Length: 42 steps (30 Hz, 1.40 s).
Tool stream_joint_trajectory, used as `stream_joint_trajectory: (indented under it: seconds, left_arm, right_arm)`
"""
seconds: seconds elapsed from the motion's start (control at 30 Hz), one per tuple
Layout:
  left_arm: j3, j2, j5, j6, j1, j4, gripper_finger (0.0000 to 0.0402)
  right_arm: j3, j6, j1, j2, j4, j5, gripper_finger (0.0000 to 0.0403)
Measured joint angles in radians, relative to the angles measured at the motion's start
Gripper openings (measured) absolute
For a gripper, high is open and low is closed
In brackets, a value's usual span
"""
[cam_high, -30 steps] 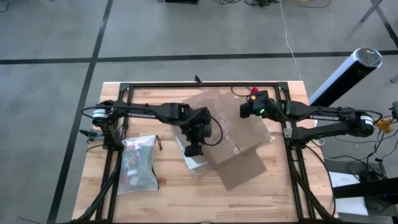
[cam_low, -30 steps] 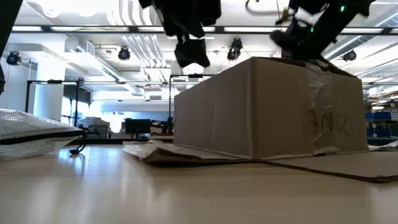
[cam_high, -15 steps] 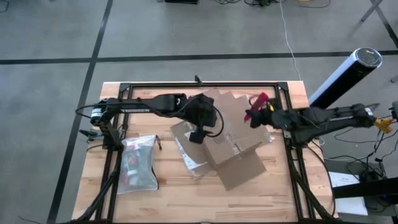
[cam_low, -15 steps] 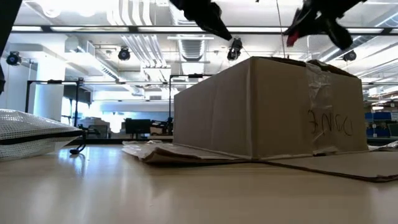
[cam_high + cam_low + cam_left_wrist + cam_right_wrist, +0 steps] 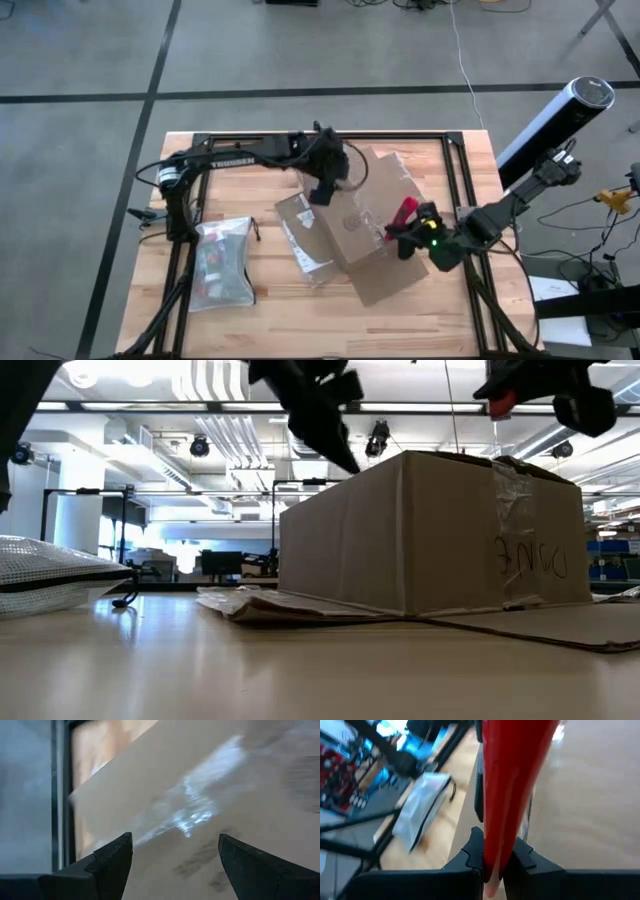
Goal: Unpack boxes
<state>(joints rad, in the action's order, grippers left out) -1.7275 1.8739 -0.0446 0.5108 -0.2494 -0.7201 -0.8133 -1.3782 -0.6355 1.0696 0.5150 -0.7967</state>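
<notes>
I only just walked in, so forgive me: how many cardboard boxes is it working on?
1. The cardboard box sits mid-table, the left gripper open over its far side, the right gripper at its right. Nothing suggests another, hidden one.

place: robotics lab | evidence: ceiling ducts [image 5: 225,430] and strip lights above the wooden table [image 5: 270,315]; taped concrete floor [image 5: 90,60] around it
</notes>
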Motion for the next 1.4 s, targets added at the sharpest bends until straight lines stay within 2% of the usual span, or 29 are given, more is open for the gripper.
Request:
stream_joint_trajectory:
  seconds: [0.13,0.23,0.47,0.6,0.7,0.87,1.07,1.4]
  left_arm:
    - [0.000,0.009,-0.032,-0.095,-0.082,0.024,0.0275]
    - [0.000,0.019,-0.056,-0.129,-0.125,0.037,0.0275]
    - [0.000,0.078,-0.080,-0.140,-0.152,0.001,0.0275]
    - [0.000,0.102,-0.148,-0.183,-0.150,-0.060,0.0275]
    - [0.000,0.105,-0.185,-0.218,-0.144,-0.132,0.0275]
    - [0.000,0.095,-0.188,-0.251,-0.123,-0.240,0.0275]
    - [0.001,0.088,-0.186,-0.271,-0.097,-0.265,0.0275]
    - [0.002,0.075,-0.220,-0.332,-0.070,-0.329,0.0275]
  right_arm:
    - [-0.012,0.052,-0.060,0.000,-0.007,0.070,0.0015]
    - [-0.012,0.028,-0.076,0.002,0.039,0.123,0.0015]
    - [-0.012,-0.208,-0.078,0.012,0.346,0.142,0.0015]
    - [-0.012,-0.362,-0.071,0.012,0.539,0.141,0.0015]
    - [-0.012,-0.400,-0.047,0.011,0.609,0.142,0.0015]
    - [-0.012,-0.335,0.036,0.010,0.606,0.131,0.0015]
    - [-0.012,-0.212,0.169,0.007,0.602,0.132,0.0015]
    - [-0.010,0.080,0.412,0.005,0.489,0.115,0.0015]
